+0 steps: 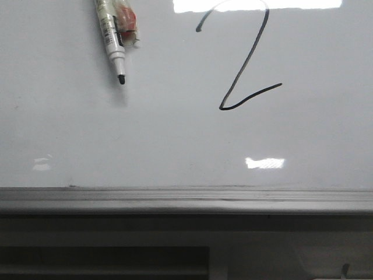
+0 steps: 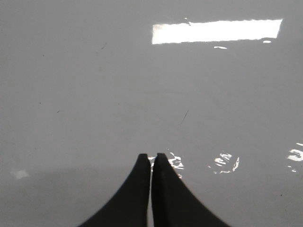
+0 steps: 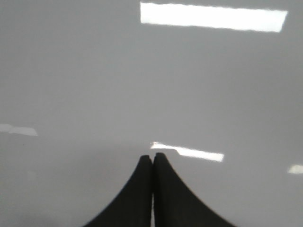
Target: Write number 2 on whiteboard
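Observation:
A black number 2 is drawn on the whiteboard in the front view, upper right of centre, its curved top running into a light reflection. To its left a white marker pen with an uncapped black tip lies on the board, an orange-red scrap beside its barrel. Neither arm shows in the front view. In the left wrist view my left gripper is shut with nothing between its black fingers, above bare whiteboard. My right gripper is likewise shut and empty over plain whiteboard.
A grey tray-like ledge runs along the board's near edge, with a darker frame below it. Bright rectangular light reflections lie on the glossy surface.

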